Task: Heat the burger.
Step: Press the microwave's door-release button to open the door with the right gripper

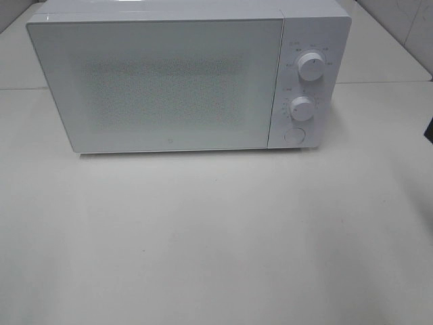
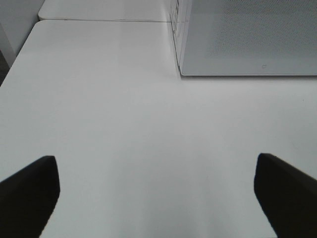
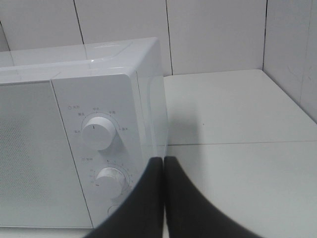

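clerk: item one, the appliance?

me: microwave [image 1: 169, 81], white, one unit. it stood toward the far edge of the table [image 1: 203, 237], about midway along it. door [image 1: 162, 84] shut, frosted, nothing readable through it. control panel on its right side: upper knob [image 1: 310, 68], lower knob [image 1: 302, 108], round button [image 1: 293, 135] beneath them.

clerk: item two, the burger?

me: burger, none in view. it was not on any part of the surface that showed, and neither of my grippers carried it. whether it sat behind that door i could not tell.

clerk: item three, your grippers?

me: left gripper [image 2: 156, 161], jaws spread wide, empty, low over the table's left half, facing the microwave's near left corner. right gripper [image 3: 164, 159], fingers pressed flat together, pinching nothing, held off to the microwave's right and looking at the panel. it was not touching the panel.

clerk: step in hand?

me: by my judgement an early one: getting the door open, or, if the burger was already inside, setting the knobs. with no burger to be seen, i could not say which.

clerk: next move, requirements?

me: if the door, a square push on the round button with my closed right tip, gentle enough not to slide the microwave back. my left stood ready, spread, to take the door's edge. if the knobs, my right would first have needed to part its fingers around one.
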